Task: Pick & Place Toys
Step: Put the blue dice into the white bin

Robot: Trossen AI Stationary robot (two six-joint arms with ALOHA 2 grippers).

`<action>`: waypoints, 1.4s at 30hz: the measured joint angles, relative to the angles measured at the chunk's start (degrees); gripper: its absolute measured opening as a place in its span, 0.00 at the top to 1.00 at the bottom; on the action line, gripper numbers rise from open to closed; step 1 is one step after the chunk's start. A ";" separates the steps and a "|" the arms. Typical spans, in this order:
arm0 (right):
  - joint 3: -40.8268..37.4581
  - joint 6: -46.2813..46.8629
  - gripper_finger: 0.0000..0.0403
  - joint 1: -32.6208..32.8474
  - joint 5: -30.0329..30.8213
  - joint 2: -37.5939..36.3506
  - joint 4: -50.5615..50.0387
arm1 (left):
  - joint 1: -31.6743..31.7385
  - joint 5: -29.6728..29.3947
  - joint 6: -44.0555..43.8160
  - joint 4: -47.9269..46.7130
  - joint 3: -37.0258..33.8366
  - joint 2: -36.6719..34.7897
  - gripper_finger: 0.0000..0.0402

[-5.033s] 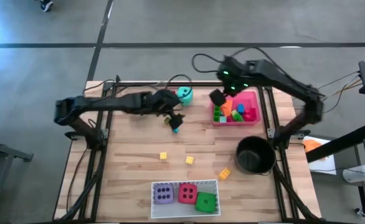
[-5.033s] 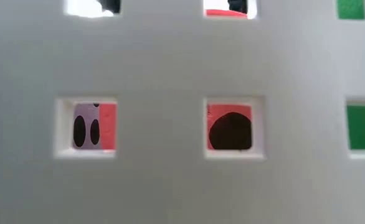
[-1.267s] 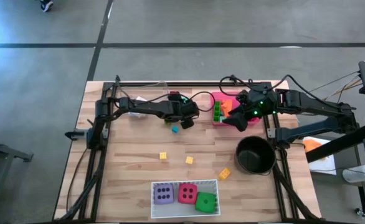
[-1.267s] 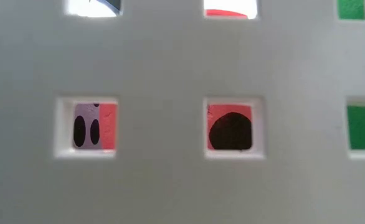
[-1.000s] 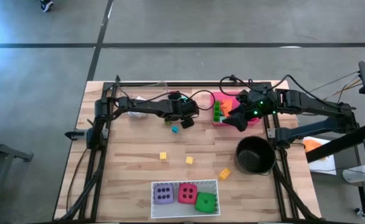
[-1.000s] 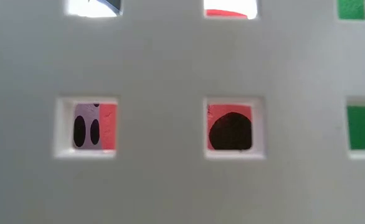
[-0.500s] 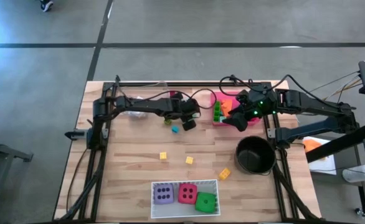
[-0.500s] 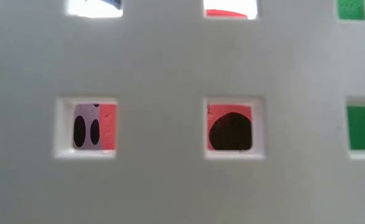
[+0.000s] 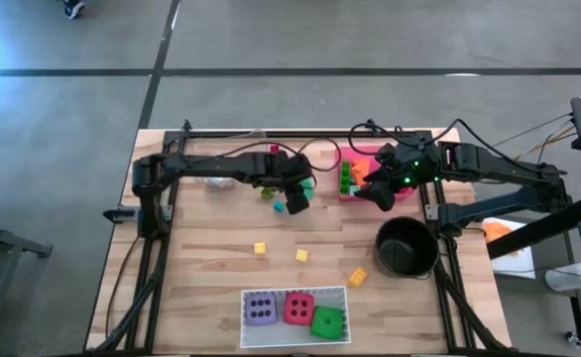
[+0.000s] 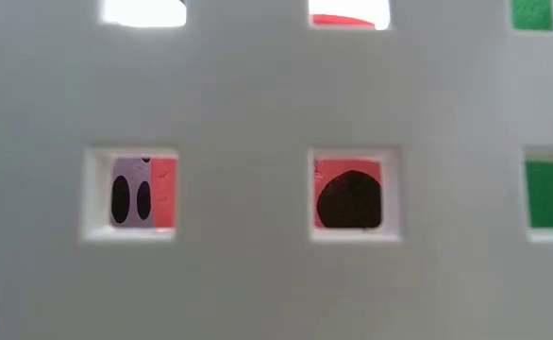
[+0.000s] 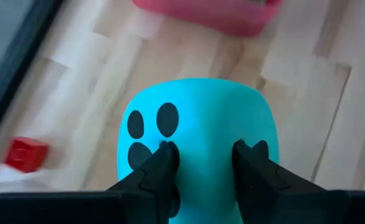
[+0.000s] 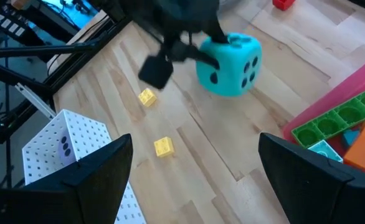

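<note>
Left gripper is clamping the soft teal spotted die near the table's far edge, beside the pink plastic tray, the nearer arm.

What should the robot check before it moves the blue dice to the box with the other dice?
1. Left end effector pinching the teal die: ok, both fingers press into its soft side.
2. Die lifted off the table: cannot tell.
3. Room in the white tray: not ok; the purple die, red die and green die fill most of it.
4. Path to the tray: ok, only small blocks lie on the wood, low enough to pass over.
5. Right end effector out of the way: ok, open by the pink tray.
</note>
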 joint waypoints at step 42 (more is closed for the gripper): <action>0.02 3.42 0.15 0.00 1.89 0.62 0.00 | -41.68 -4.93 -11.16 -5.25 0.09 -22.21 0.70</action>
